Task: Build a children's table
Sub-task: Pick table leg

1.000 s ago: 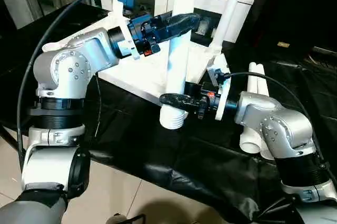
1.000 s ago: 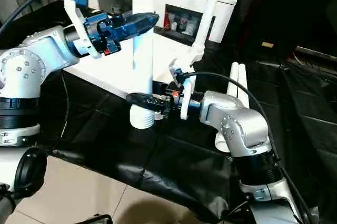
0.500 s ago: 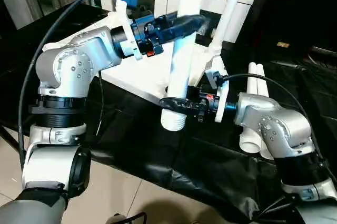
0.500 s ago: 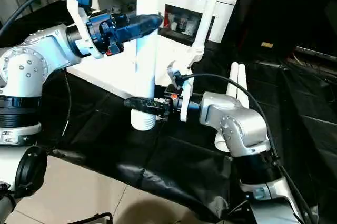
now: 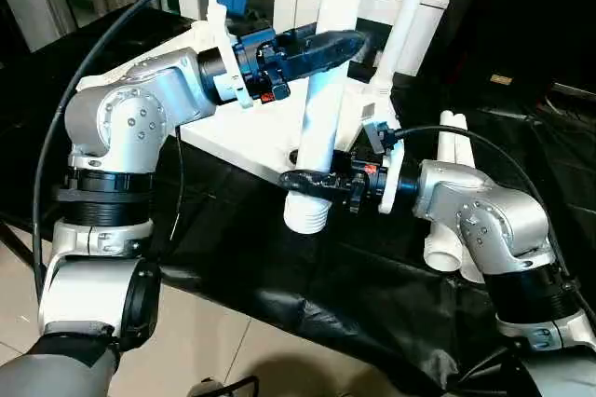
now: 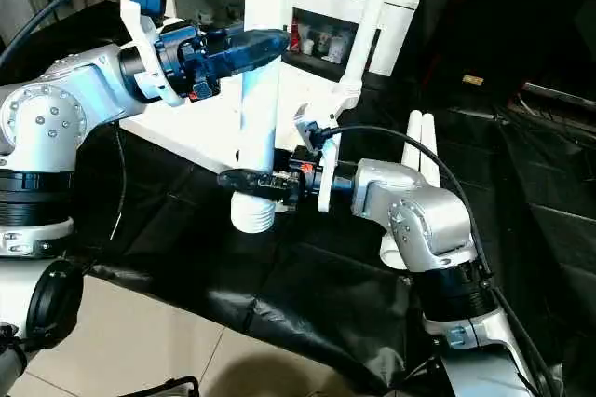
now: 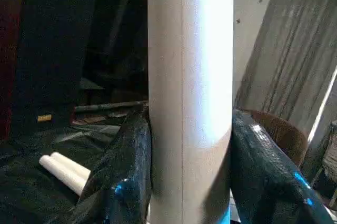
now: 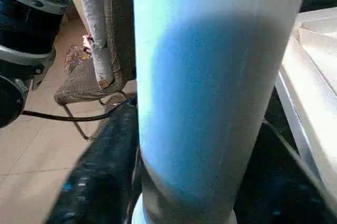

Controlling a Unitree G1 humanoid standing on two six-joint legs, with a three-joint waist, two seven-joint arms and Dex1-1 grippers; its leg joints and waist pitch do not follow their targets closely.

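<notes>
- The left gripper (image 5: 328, 43) is closed around the upper part of a white tube leg (image 5: 321, 108); in the left wrist view its two black fingers (image 7: 122, 182) press on both sides of the tube.
- The right gripper (image 5: 307, 180) grasps the same leg lower down, just above its ribbed bottom end (image 5: 306, 215).
- The leg stands nearly upright, tilted a little, with its bottom end above the black sheet (image 5: 354, 276), just beside the edge of the white tabletop (image 5: 244, 131).
- A second leg (image 5: 400, 20) already stands in a far corner socket of the tabletop.
- Two other legs (image 5: 449, 192) lie side by side on the sheet, behind the right arm.
</notes>
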